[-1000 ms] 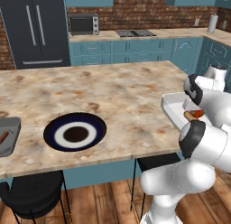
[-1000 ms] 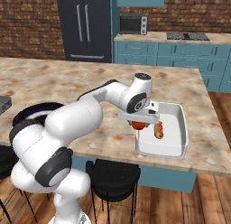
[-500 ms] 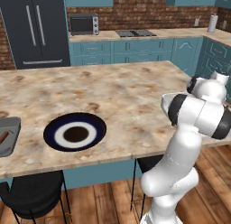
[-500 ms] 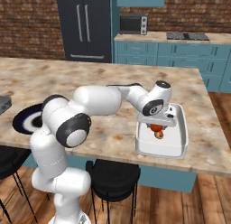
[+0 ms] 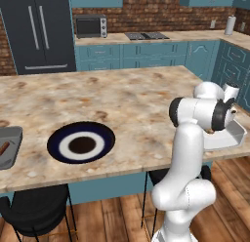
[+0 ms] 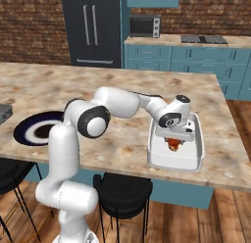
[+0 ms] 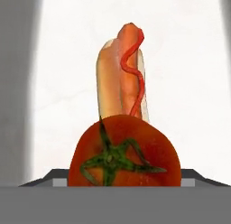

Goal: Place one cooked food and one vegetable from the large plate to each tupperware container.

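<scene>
Gripper (image 6: pixel 172 139) low over white tray (image 6: pixel 196 158), jaws wide around tomato (image 7: pixel 125 151); you likely mid-release. Tomato not yet set down beside hot dog (image 7: pixel 123 74) in tray, pairing not done here. Large plate (image 5: pixel 81 142) bare. Grey tray (image 5: pixel 9 146) at counter edge, contents unclear.

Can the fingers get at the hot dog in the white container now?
Probably not directly: in the hand view the tomato sits right in front of the hot dog, between it and the gripper over the white container.
</scene>
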